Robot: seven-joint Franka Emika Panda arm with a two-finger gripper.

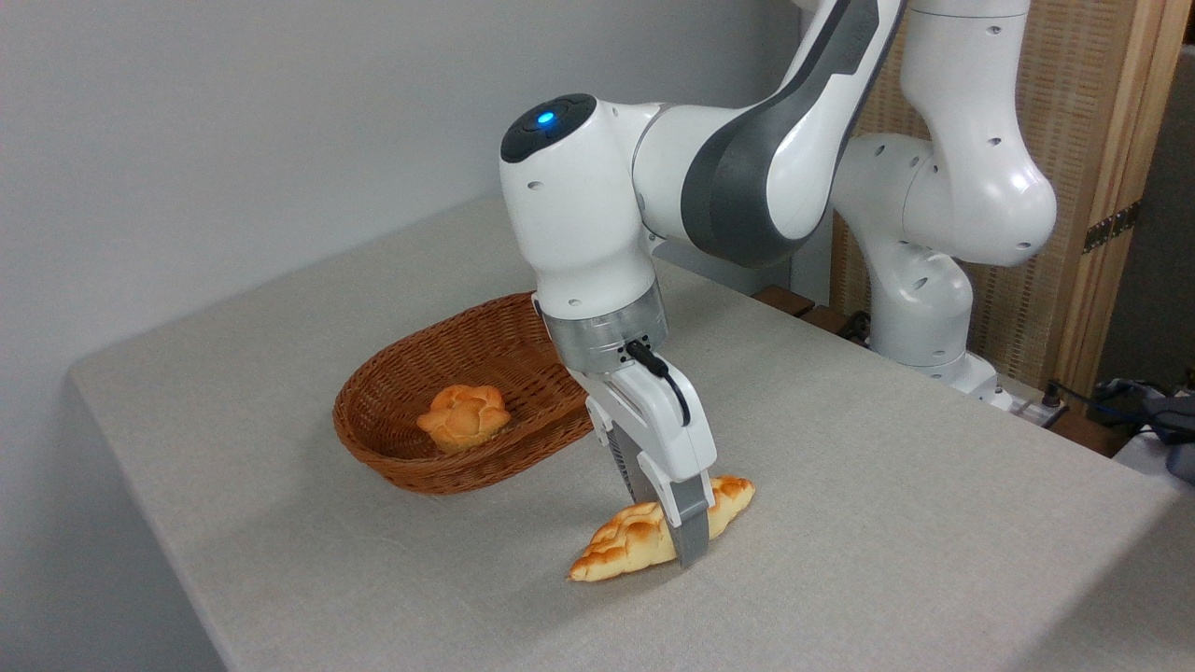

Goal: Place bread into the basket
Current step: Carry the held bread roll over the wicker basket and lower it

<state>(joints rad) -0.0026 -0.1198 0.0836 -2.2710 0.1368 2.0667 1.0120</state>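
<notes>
We see the white Franka arm point(747, 177) reaching down from the upper right, its wrist pointing at the surface point(887, 485), which is covered in a pale grey cloth. The end effector point(674, 534) is down at the braided loaf point(644, 537), which lies on the cloth in front of and to the right of the basket, apart from it. The near finger point(691, 527) crosses the loaf's middle on our side, and the other finger sits mostly behind it, so the two straddle the bread narrowly across its width. We cannot tell whether the pads are actually pressing the crust or only flanking it. The loaf's left pointed end rests on the cloth; its right end shows past the finger.

The wicker basket point(392, 448) stands on the surface to the left, partly hidden behind the wrist. Inside it, towards the near wall, lies a small orange flower-shaped bun point(464, 416). Behind the arm's base a wooden slatted panel point(1092, 140) stands at the right.
</notes>
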